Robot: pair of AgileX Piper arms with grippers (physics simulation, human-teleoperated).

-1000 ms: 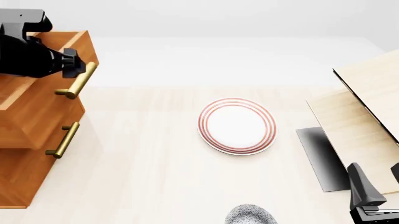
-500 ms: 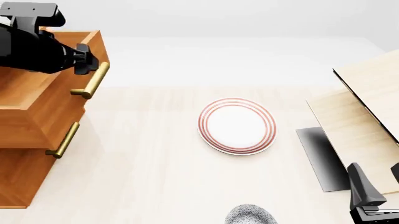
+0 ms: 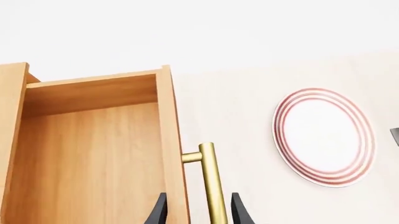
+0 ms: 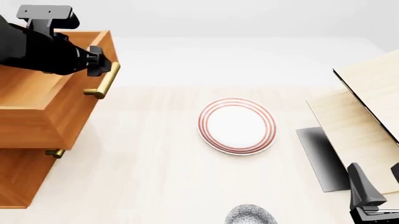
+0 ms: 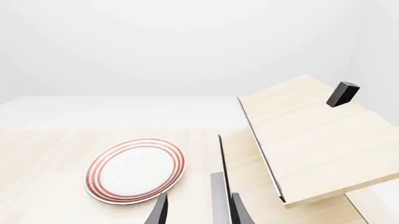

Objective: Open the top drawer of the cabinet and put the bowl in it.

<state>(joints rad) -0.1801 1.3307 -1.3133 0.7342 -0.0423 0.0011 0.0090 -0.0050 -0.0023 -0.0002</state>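
Observation:
The orange-brown cabinet [image 4: 16,177] stands at the table's left edge. Its top drawer [image 4: 44,84] is pulled well out, and the left wrist view looks down into the bare wooden interior [image 3: 93,154]. My left gripper [image 4: 103,61] is shut on the brass handle [image 4: 106,81], whose bar [image 3: 210,177] runs between the fingers [image 3: 160,211]. The speckled bowl [image 4: 251,216] sits at the front edge of the table, partly cut off by the frame. My right gripper [image 4: 376,170] stands open at the front right, to the right of the bowl, holding nothing.
A white plate [image 4: 237,126] with red rings lies mid-table between cabinet and right arm. Pale light-wood furniture [image 4: 367,107] with a black edge fills the right side. The end of a lower drawer's handle [image 4: 55,152] peeks out under the open drawer.
My left gripper has moved to the right with the handle, sliding the top drawer further out so it covers the drawer below. The right arm, bowl and plate are unmoved.

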